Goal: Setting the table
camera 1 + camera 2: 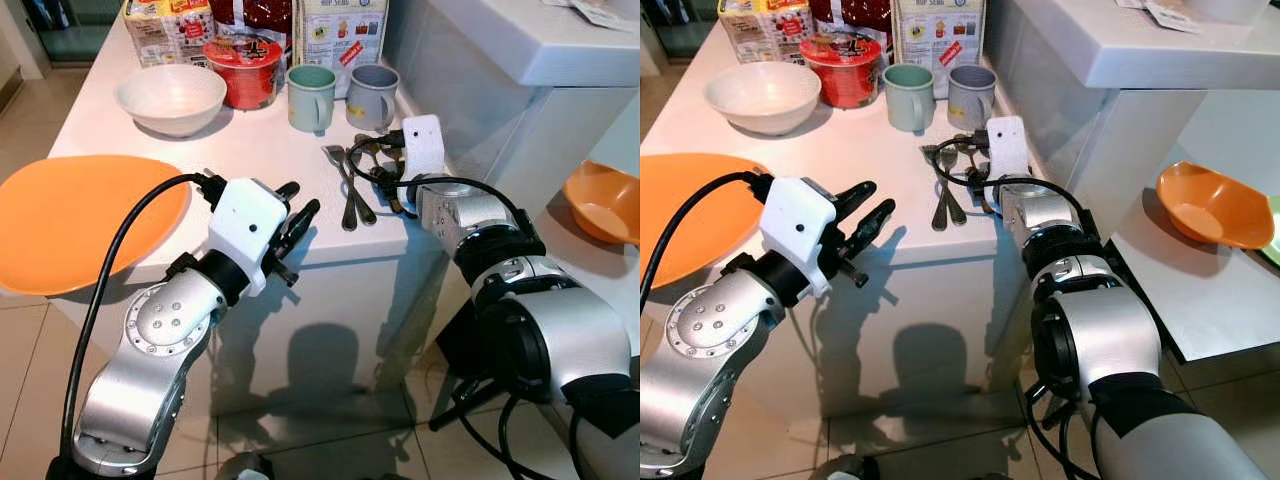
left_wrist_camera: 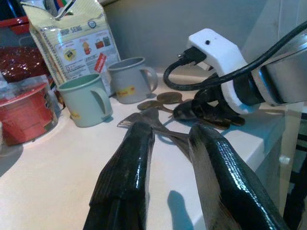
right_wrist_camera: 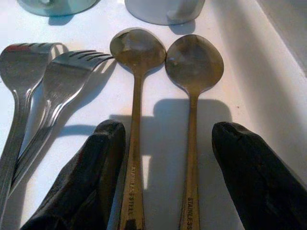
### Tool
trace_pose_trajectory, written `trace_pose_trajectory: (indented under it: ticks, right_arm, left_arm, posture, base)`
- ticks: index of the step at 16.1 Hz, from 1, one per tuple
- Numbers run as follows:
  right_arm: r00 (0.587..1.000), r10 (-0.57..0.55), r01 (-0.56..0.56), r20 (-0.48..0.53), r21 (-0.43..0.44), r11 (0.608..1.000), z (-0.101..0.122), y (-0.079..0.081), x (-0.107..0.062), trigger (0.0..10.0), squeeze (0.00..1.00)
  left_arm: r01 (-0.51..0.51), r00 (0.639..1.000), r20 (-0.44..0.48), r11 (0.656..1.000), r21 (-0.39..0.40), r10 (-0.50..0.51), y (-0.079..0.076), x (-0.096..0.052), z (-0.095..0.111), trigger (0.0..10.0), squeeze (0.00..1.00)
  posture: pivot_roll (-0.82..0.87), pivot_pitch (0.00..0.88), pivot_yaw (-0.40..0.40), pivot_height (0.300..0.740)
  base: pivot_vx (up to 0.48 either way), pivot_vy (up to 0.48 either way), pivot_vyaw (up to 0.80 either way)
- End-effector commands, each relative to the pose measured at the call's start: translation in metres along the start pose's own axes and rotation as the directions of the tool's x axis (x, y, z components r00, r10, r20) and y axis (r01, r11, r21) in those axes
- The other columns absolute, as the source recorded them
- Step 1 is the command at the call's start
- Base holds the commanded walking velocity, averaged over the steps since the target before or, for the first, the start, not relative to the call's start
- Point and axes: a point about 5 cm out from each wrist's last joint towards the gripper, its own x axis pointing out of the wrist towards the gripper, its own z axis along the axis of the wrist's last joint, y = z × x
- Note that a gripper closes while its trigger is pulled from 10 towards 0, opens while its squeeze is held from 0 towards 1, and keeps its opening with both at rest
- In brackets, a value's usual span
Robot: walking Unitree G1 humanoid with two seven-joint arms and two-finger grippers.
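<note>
- White countertop (image 1: 250,150) carries the table things: two stainless-steel forks (image 3: 45,91) and two stainless-steel spoons (image 3: 165,60) lie side by side near its right front corner, handles toward the robot.
- Right gripper (image 3: 165,143) is low over the spoons with its black fingers (image 3: 244,163) spread wide, one on each outer side of the two spoon handles; whether they touch the counter cannot be told.
- Left gripper (image 1: 298,218) hovers over the counter's front edge, left of the cutlery, pointing toward it; its fingers (image 2: 129,163) are slightly parted and hold nothing.
- Behind the cutlery stand a pale green mug (image 1: 311,96) and a grey mug (image 1: 373,96), side by side.
- Left of the mugs sits a red instant-noodle cup (image 1: 241,70), then an empty white ceramic bowl (image 1: 171,97).
- Printed food packets (image 1: 340,35) stand along the back of the counter.
- Flat orange plate (image 1: 75,220) lies at the counter's left front, overhanging the edge.
- Orange bowl (image 1: 1212,205) rests on a lower white surface (image 1: 1200,290) to the right.
</note>
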Motion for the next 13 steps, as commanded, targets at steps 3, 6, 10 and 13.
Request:
trace_pose_trajectory:
  ticks: [3,6,10,13]
  right_arm:
    - [1.000,-0.025,0.025,0.012,0.036,0.999,0.004,-0.005,0.000,10.0,0.00]
    - [0.999,-0.030,0.032,-0.020,0.075,0.997,-0.002,-0.004,0.000,10.0,0.00]
    - [0.998,-0.020,0.028,-0.061,0.125,0.992,-0.012,-0.002,0.001,0.0,0.00]
    - [0.995,0.009,0.005,-0.096,0.143,0.990,-0.019,0.001,0.001,0.0,0.00]
  left_arm:
    - [0.003,1.000,0.023,1.000,0.001,-0.003,-0.001,-0.002,0.007,10.0,0.00]
    - [0.009,1.000,0.021,1.000,-0.001,-0.009,-0.003,-0.003,0.007,10.0,0.00]
    - [0.012,1.000,0.020,1.000,-0.001,-0.012,-0.003,-0.003,0.007,10.0,0.00]
    - [0.014,1.000,0.017,1.000,0.002,-0.014,-0.003,-0.002,0.007,10.0,0.00]
  posture:
    - [0.10,0.133,-0.075,0.740]
    - [0.10,0.132,-0.077,0.740]
    - [0.10,0.124,-0.078,0.740]
    - [0.10,0.126,-0.078,0.740]
  base:
    - [0.000,0.000,0.00]
    - [0.000,0.000,0.00]
    - [0.000,0.000,0.00]
    - [0.000,0.000,0.00]
